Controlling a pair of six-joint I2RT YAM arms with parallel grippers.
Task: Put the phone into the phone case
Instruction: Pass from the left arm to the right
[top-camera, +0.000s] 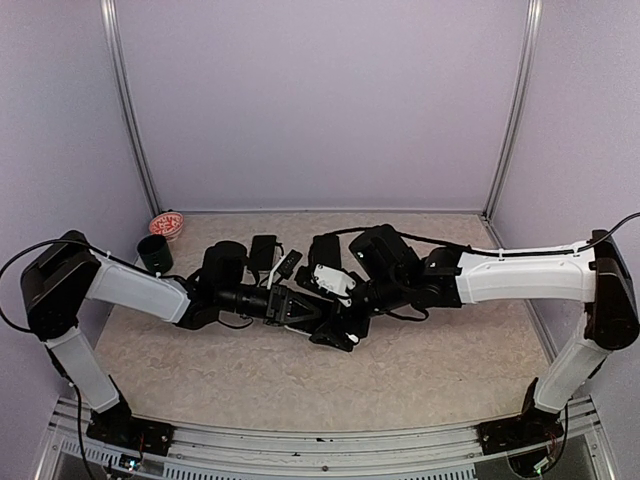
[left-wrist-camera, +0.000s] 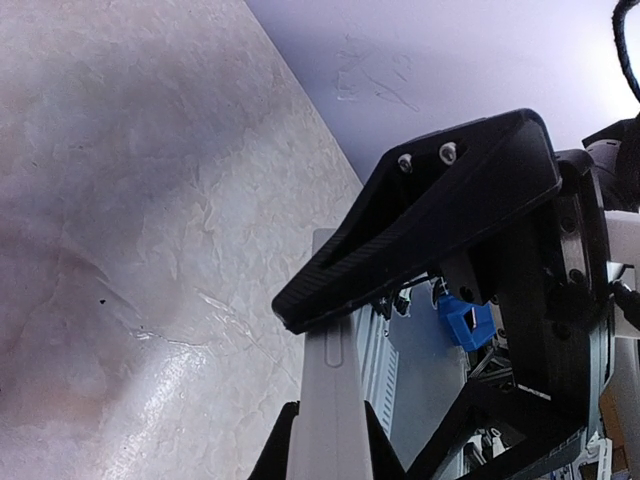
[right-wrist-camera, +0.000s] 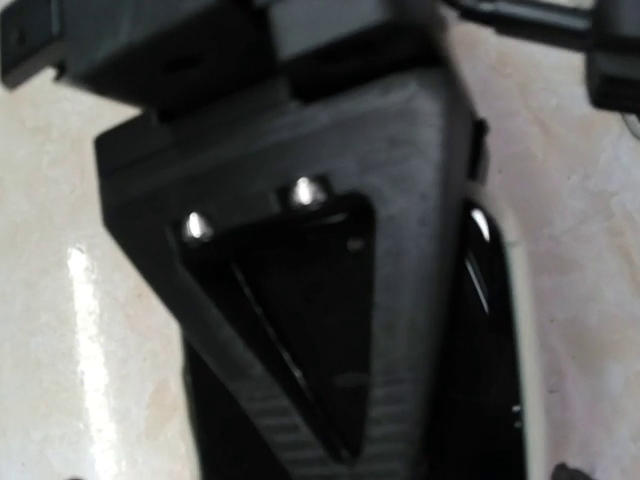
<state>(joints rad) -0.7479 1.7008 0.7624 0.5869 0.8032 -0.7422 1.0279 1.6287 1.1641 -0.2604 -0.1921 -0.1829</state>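
Your left hand (left-wrist-camera: 330, 455) is clenched on the grey case (left-wrist-camera: 332, 370), edge-up over the surface (top-camera: 420, 370), likely steadying it; right hand (top-camera: 338, 325) released wide beside it (black phone (right-wrist-camera: 490, 340) seems against the case, unsure)

No text, label, brand or number is legible in any view. The red-and-white round object (top-camera: 166, 226) at the counter's (top-camera: 420, 370) far left corner bears unreadable markings.

Lighting softly, evenly from overhead.
Glaring white off the table (left-wrist-camera: 150, 410) in both wrist views; blurring the close finger (right-wrist-camera: 400, 200) in the right one.
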